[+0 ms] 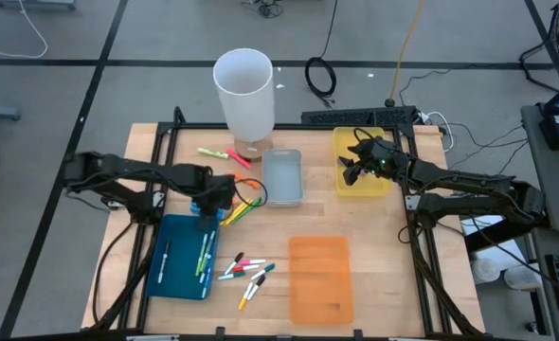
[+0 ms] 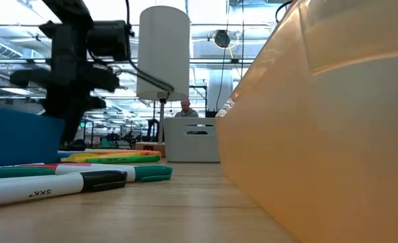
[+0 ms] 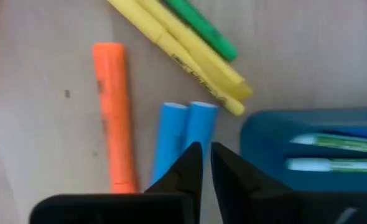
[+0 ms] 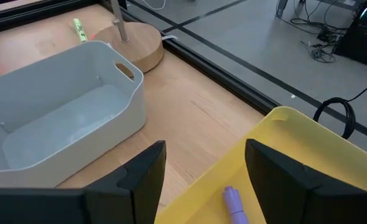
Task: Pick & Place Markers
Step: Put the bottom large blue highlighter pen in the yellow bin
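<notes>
The left end effector [image 3: 202, 163], fingers nearly shut and empty, hung directly over two sky-blue plastic highlighters [image 3: 182, 134] lying side by side on the tabletop, long axes along its reach, beside the dark-blue rectangular tray [image 3: 308, 134]. The right end effector [image 4: 205, 163], open, waited well apart over the yellow tray [image 4: 308, 143].

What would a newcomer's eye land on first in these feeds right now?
Probably the tall white cylinder at the table's back edge, then the coloured trays: yellow tray under the open right gripper, grey tray mid-table, orange tray in front, blue tray on the left. Next, the markers scattered beside the blue tray, with the left gripper nearly shut just above two blue markers.
</notes>
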